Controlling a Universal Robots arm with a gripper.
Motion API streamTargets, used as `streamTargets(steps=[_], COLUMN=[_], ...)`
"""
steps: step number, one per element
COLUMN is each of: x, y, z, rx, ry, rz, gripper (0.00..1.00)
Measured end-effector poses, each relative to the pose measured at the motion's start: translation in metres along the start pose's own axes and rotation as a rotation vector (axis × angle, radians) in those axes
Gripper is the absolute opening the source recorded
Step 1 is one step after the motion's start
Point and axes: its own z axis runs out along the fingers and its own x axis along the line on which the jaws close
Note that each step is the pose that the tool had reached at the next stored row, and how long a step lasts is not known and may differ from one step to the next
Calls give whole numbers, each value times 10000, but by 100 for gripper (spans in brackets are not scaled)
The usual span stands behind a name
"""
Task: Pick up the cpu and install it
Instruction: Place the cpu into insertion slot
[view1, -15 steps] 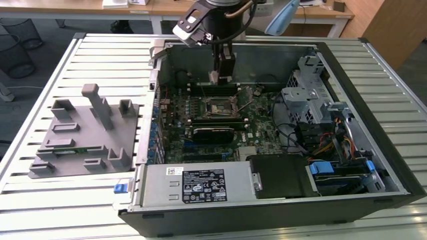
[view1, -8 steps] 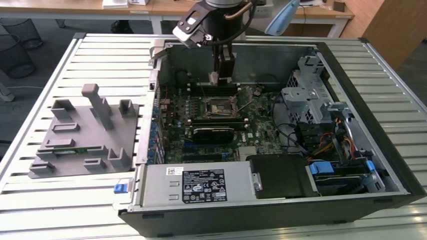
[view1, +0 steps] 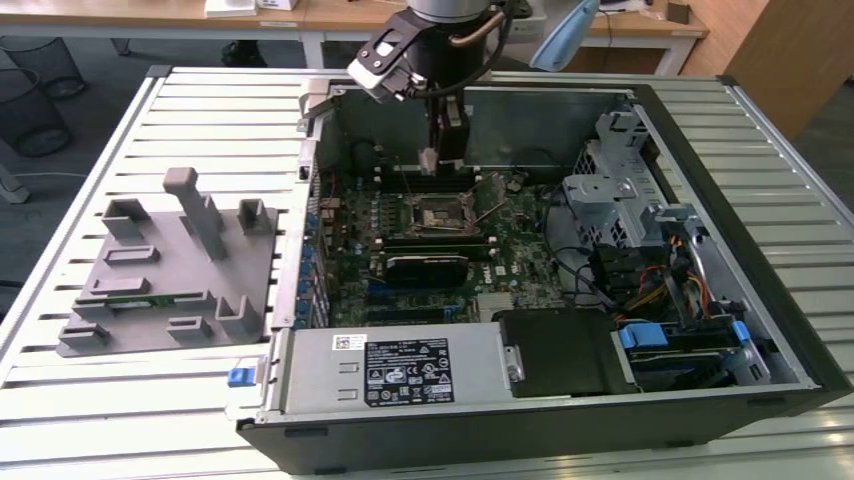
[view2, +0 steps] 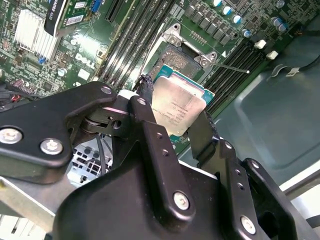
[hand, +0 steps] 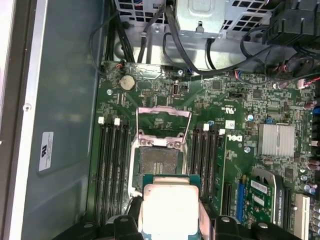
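Single arm here, and its black two-fingered claw (view2: 175, 114) is clamped on the cpu (view2: 177, 107), a small flat square chip with a silvery-grey metal lid and a pale rim over a green underside. The fingers (view2: 150, 130) pinch it by two opposite edges, lid facing the camera in both wrist views. In the exterior view the claw (view1: 447, 152) hangs down inside the black and grey tower computer case (view1: 561, 440), which lies on its side with the panel off, on a white slatted table (view1: 200, 110). The chip sits up off the green motherboard (view1: 514, 262), above the square black cpu socket (view1: 437, 212) and not touching it as far as I can tell. In the first wrist view the socket (hand: 160, 162) is open and bare, its metal hold-down frame (hand: 164, 120) flipped up, and the cpu (hand: 170, 210) overlaps the socket's near edge. Rows of long black memory slots (hand: 112, 165) run on either side of the socket, and a thin metal lever (view2: 231, 65) sticks out beside it. Over on the exterior view's left, well apart from the case, there's a grey plastic tray (view1: 147, 300) with upright pegs and blocks.
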Motion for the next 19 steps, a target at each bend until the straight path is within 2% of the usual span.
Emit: streamTargets(steps=[19], x=[1], y=[20], z=[131], rx=[3], ry=[-1], rz=[29], gripper=[53])
